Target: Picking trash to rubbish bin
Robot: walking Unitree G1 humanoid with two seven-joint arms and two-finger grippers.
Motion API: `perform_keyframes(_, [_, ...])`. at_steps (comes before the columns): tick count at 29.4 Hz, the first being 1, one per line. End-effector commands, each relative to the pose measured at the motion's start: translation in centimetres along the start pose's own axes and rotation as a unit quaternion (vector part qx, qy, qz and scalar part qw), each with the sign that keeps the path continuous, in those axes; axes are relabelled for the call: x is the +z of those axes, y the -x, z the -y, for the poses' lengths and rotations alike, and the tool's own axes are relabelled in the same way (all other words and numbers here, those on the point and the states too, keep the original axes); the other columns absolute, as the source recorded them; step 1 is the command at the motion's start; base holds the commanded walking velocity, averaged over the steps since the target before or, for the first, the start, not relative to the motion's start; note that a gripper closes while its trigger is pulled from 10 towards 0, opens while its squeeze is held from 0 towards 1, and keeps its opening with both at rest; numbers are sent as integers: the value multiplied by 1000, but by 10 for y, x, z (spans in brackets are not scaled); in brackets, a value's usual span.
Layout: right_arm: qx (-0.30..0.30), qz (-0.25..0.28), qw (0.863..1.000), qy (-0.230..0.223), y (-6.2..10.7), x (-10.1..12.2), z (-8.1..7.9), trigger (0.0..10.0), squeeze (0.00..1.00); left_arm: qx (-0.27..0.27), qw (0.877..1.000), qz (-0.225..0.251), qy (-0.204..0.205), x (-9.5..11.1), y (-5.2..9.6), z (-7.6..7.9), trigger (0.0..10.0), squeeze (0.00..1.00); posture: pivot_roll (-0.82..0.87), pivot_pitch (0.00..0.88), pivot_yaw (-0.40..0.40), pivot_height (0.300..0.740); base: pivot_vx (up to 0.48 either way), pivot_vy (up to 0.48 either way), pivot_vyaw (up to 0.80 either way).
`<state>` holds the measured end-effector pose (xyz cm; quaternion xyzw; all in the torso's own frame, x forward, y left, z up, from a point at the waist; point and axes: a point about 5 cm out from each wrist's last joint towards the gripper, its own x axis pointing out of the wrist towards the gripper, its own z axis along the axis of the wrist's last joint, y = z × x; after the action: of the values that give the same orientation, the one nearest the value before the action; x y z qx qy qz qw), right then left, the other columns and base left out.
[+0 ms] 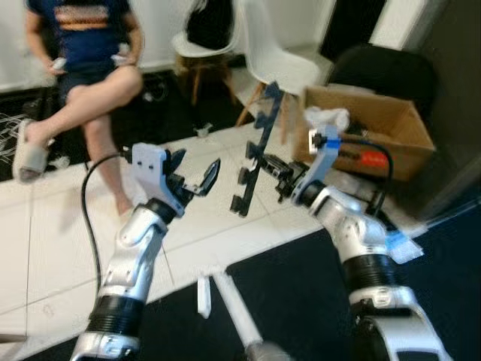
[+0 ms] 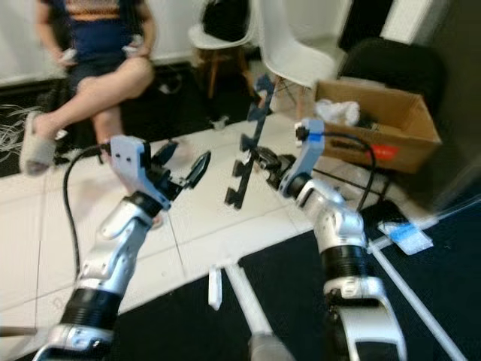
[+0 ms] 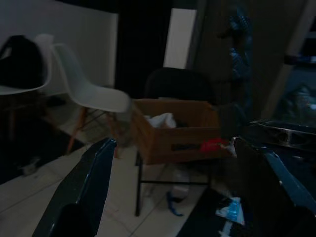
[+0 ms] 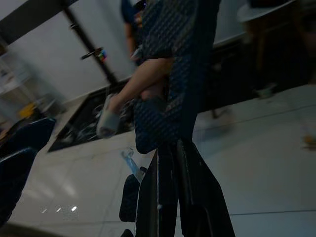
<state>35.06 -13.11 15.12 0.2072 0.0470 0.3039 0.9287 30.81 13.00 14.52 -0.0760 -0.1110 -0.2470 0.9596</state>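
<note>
A seated person in a dark blue shirt faces the robot across white tiles. The brown cardboard box holding white trash stands on a black-legged stand to the right. The right gripper is clamped on a long, dark blue patterned strip, raised upright. The left gripper hangs beside it, fingers apart.

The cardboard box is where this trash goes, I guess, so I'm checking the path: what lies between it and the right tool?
Mostly white tiled floor and a white chair's legs. The right tool holds a dark strip, short of the cardboard box, in the eye views.
</note>
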Motion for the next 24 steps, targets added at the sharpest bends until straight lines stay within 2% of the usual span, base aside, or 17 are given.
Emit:
perform_keyframes(1, [1, -1, 1000, -1, -2, -2, -1, 10000, 0, -3, 1000, -2, -3, 0, 0, 0, 10000, 0, -43, 0, -16, 740, 0, 0, -763])
perform_keyframes(4, [1, 5, 1000, -5, -2, -1, -1, 10000, 0, -4, 1000, 0, -4, 0, 0, 0, 10000, 0, -43, 0, -16, 740, 0, -124, -383])
perform_keyframes(24, [1, 6, 1000, -5, -1, -2, -1, 10000, 0, -9, 1000, 0, 1, -1, 0, 0, 10000, 0, -45, 0, -16, 740, 0, -469, 0])
